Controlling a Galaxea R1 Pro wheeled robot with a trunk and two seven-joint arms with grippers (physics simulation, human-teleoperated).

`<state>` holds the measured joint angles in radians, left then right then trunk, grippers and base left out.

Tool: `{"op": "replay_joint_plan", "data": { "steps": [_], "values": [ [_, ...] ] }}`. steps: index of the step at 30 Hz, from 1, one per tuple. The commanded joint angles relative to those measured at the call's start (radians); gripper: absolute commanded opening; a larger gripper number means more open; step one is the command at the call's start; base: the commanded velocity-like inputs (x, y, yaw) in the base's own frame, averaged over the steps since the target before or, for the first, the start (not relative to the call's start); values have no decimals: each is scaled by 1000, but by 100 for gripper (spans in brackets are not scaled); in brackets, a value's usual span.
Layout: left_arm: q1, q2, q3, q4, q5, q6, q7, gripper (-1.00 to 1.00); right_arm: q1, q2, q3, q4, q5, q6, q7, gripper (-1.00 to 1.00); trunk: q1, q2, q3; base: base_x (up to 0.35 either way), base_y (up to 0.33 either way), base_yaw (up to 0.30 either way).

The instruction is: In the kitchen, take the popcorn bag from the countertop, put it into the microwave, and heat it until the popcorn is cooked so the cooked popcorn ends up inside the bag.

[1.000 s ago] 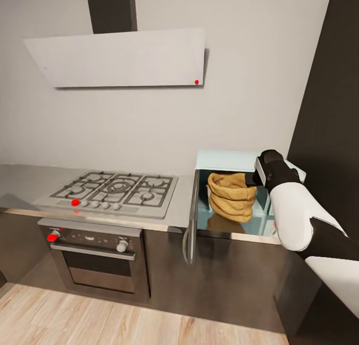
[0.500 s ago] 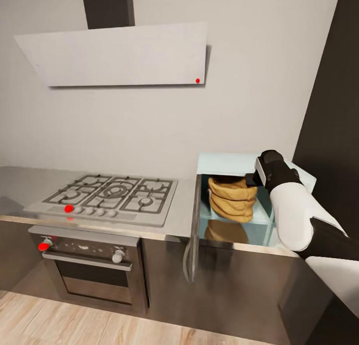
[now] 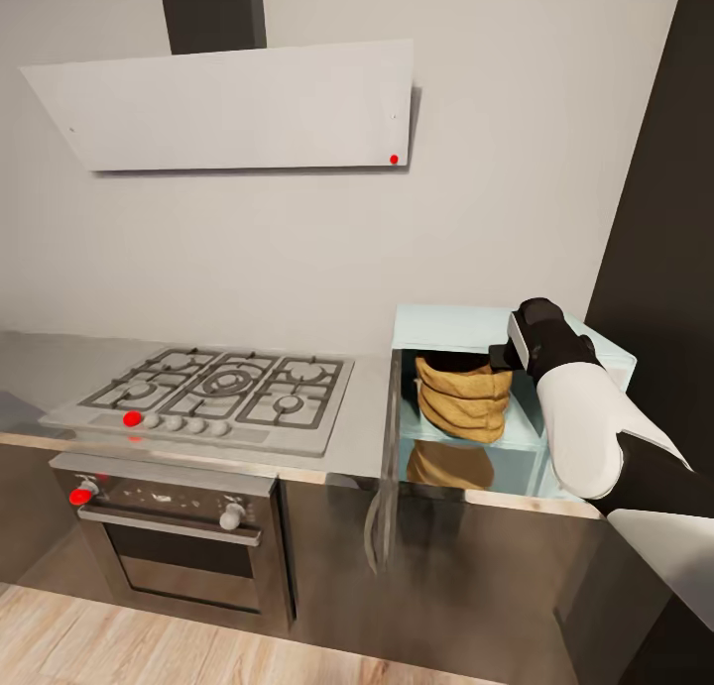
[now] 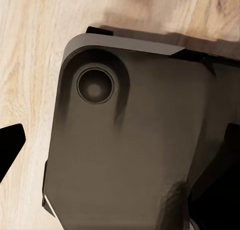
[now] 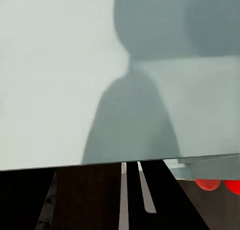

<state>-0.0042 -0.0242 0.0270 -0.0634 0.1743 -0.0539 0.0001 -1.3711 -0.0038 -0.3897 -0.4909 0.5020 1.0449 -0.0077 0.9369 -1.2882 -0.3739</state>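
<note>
Between the earlier frames and now the head camera has lifted and swung a little, and the popcorn bag [image 3: 460, 399] has gone from the mouth of the microwave [image 3: 496, 398] to deeper inside its cavity. The right gripper [image 3: 504, 351] holds the bag by its top edge at the cavity's upper front corner. Loading isn't done yet. Next, probably: let go of the bag, withdraw, then swing the open door [image 3: 389, 447] shut.

Gas hob [image 3: 220, 393] above oven [image 3: 174, 536], under hood [image 3: 233, 105].
</note>
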Motion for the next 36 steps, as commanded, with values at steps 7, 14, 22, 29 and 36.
{"op": "replay_joint_plan", "data": {
  "steps": [7, 14, 22, 29, 36],
  "values": [
    [0, 0, 1, 1, 4, -3, -2, 100, -2, 1, -2, -2, 4, 2, -2, -100, 0, -1, -1, 86, 0, 0],
    [0, 0, 2, 1, 4, -3, -2, 100, -2, -1, -3, -2, 4, 2, -1, -100, 0, -1, -1, 56, 0, 0],
    [0, 0, 2, 1, 4, -3, -2, 100, -2, 0, -2, -2, 3, 2, 1, 100, 0, -1, -1, 0, 0, 0],
    [0, 0, 2, 1, 4, -3, -2, 100, -2, -1, -3, -2, 9, 2, 6, 100, 0, -1, -1, 0, 0, 0],
    [0, 0, 5, 1, 4, -3, 0, 100, -2, 1, -3, -6, 10, 2, 11, 100, 0, -1, -1, -105, 0, 0]
  ]
}}
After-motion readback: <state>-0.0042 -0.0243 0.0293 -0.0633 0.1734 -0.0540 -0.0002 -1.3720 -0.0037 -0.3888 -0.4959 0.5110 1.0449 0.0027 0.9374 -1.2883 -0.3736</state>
